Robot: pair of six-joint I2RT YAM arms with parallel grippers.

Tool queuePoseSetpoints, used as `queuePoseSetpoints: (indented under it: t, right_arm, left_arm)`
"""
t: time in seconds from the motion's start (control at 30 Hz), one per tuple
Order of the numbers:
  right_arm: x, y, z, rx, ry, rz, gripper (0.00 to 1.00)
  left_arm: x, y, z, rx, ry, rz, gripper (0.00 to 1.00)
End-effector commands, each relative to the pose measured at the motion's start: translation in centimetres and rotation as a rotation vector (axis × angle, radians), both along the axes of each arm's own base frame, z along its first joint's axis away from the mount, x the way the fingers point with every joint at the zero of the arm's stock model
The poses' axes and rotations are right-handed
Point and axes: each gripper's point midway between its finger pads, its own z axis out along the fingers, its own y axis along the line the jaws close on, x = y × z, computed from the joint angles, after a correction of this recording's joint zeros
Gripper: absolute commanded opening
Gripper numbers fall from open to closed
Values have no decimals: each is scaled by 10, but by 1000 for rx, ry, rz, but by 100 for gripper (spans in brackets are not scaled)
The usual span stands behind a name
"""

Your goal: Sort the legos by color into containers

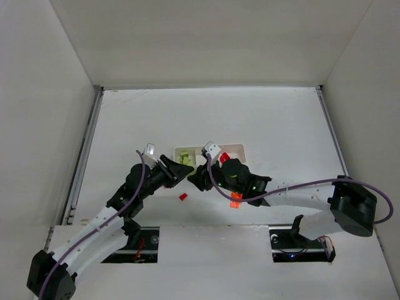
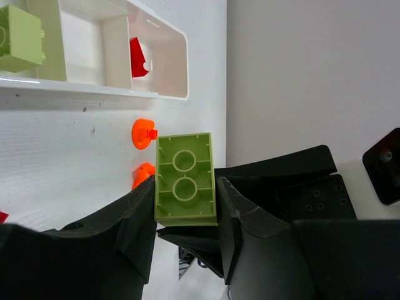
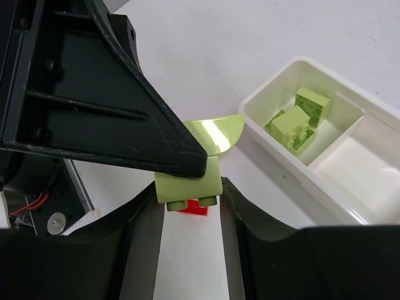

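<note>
A pale yellow-green lego (image 2: 185, 178) sits between my left gripper's (image 2: 185, 206) fingers, touched on both long sides. In the right wrist view the same lego (image 3: 187, 182) also sits tight between my right gripper's (image 3: 189, 206) fingers, with a left finger (image 3: 106, 94) above it. The grippers (image 1: 181, 170) (image 1: 199, 178) meet just in front of the white tray (image 1: 240, 147). Its left compartment holds green legos (image 3: 294, 125), its right one a red lego (image 2: 137, 57), and the middle one (image 2: 81, 44) looks bare. A red lego (image 1: 183, 196) lies on the table.
Two orange legos (image 2: 144, 133) (image 2: 142, 174) lie on the table in front of the tray. They show by the right arm. White walls enclose the table on three sides.
</note>
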Motion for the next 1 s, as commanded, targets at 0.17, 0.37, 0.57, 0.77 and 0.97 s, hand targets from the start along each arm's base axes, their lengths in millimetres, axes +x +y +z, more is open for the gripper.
queuePoseSetpoints:
  t: [0.17,0.37,0.57,0.77,0.97]
  right_arm:
    - [0,-6,28,105,-31,-2,35]
    - [-2,-8,14,64,-7,1,35]
    - [-4,-10,4,33,7,2,35]
    - [-6,-11,0,17,13,10,35]
    - [-7,-11,-4,11,24,13,34]
  left_arm:
    - [8,8,3,31,-36,29,10]
    - [19,18,11,68,-72,70,10]
    - [29,25,15,94,-93,95,10]
    - [38,31,10,129,-100,121,10]
    - [40,36,14,126,-122,139,10]
